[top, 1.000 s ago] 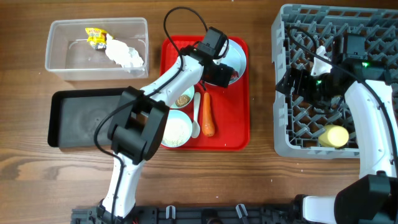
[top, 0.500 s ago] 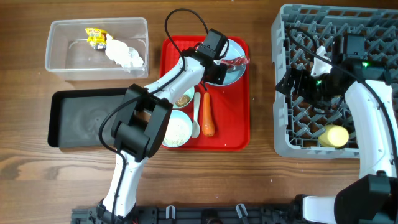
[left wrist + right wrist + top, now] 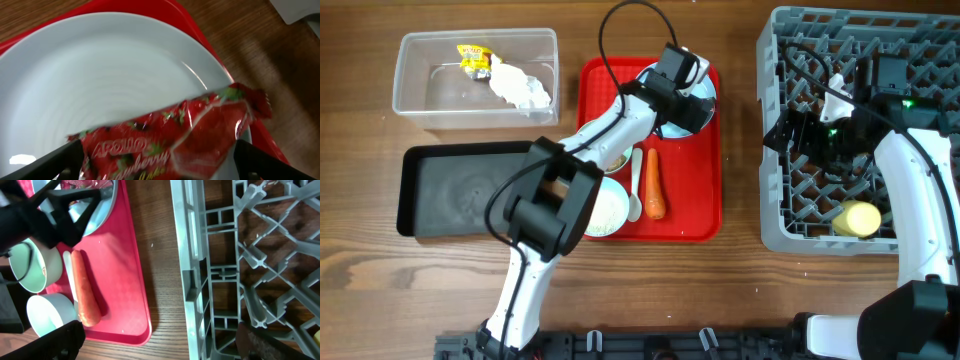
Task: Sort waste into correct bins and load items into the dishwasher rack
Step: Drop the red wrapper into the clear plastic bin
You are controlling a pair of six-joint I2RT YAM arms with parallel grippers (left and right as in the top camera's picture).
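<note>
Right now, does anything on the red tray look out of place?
Yes. A red strawberry wrapper lies across the rim of the pale blue plate, partly overhanging it: waste on a dish, not in a bin.

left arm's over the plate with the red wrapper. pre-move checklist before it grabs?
1. Left gripper open, straddling the red wrapper: ok.
2. Grip on the red wrapper: not ok, it lies loose on the plate.
3. Clear tub has bare floor left: ok.
4. Right gripper open, empty, at the rack edge: ok.
5. Anything under the red wrapper: cannot tell.
</note>
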